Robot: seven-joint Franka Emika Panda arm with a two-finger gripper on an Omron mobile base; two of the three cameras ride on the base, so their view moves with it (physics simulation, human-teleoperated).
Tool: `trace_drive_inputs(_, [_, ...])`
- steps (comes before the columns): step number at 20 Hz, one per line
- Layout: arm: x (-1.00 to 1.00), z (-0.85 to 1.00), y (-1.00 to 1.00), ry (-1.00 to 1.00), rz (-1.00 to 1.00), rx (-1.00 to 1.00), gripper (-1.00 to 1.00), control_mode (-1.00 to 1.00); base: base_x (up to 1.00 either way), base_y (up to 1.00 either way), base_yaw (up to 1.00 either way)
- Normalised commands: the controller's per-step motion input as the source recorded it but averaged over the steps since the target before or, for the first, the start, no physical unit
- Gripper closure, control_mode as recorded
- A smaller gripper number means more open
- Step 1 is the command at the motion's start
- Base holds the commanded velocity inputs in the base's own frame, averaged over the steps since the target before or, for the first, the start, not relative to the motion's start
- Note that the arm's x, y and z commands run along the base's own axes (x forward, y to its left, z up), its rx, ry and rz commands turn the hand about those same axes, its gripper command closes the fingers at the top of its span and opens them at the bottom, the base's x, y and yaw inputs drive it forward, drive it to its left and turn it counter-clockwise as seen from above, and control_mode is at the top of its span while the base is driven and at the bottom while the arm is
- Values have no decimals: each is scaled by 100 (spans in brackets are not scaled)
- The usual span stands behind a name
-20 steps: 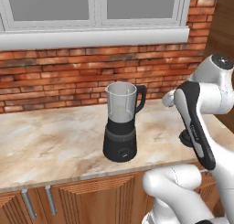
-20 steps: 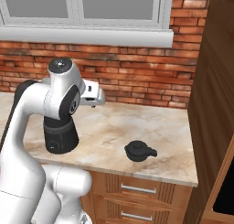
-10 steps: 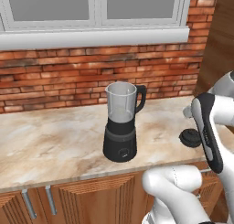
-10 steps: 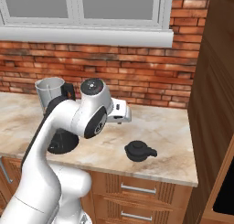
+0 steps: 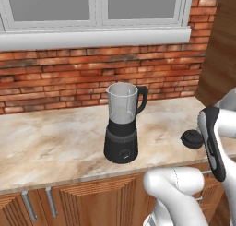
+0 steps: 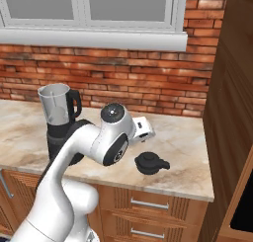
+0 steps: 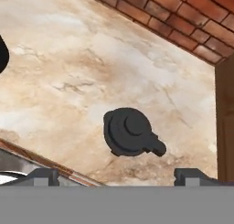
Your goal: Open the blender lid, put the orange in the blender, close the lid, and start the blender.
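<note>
Lid off and lying on the counter; jar open; orange nowhere to point at.

Blender (image 5: pixel 122 128) upright mid-counter, rim bare. Lid (image 7: pixel 130 132) flat on the marble counter (image 5: pixel 55 142), knob up, well apart from the blender at its 3 o'clock, near the front edge. Gripper (image 7: pixel 115 176) hanging above the lid, looking down; fingertips (image 7: pixel 43 175) barely peeking at 6 o'clock in hand view, set wide apart with nothing between. Judged step: fetching the lid next. Best to descend to the lid where it lies, grasp it, and bring it to the jar. Arm folded at the elbow, forearm reaching toward 3 o'clock over the counter's front edge, wrist tipped downward.
</note>
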Motion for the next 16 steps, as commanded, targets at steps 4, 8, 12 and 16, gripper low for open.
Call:
trace_drive_inputs(4, [0, -22, -52, 10, 39, -17, -100, -100, 0, 0, 0])
trace_drive_inputs(8, [0, -23, -51, 17, 39, -16, -100, -100, 0, 0, 0])
trace_drive_inputs(12, [2, -47, -44, 23, 42, -15, -100, -100, 0, 0, 0])
trace_drive_inputs(16, [34, -63, -9, 22, 41, -21, -100, -100, 0, 0, 0])
